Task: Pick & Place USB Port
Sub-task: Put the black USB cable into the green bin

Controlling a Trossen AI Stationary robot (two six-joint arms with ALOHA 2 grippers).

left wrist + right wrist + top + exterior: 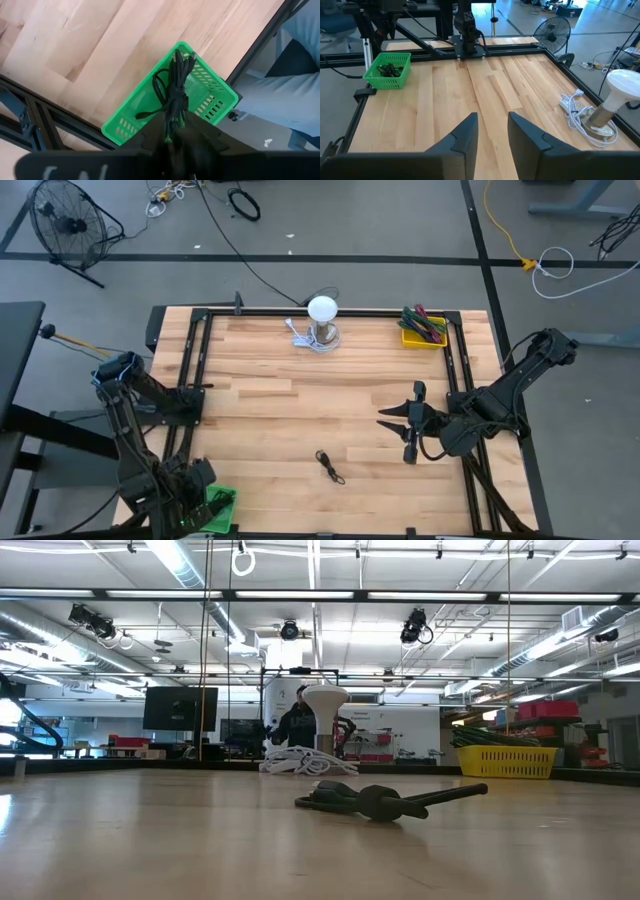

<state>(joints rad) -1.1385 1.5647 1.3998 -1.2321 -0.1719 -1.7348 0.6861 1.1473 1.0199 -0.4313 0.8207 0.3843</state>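
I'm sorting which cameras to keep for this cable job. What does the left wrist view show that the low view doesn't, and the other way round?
Only the left wrist view: the left gripper over the green basket, a bundled black cable hanging from its fingers into the basket.

Only the low view: a second black cable lying on the table, the yellow basket, the white lamp with its coiled white cord.

Both share: only the wooden tabletop.

Black cable bundle [175,95] over green basket [210,97]
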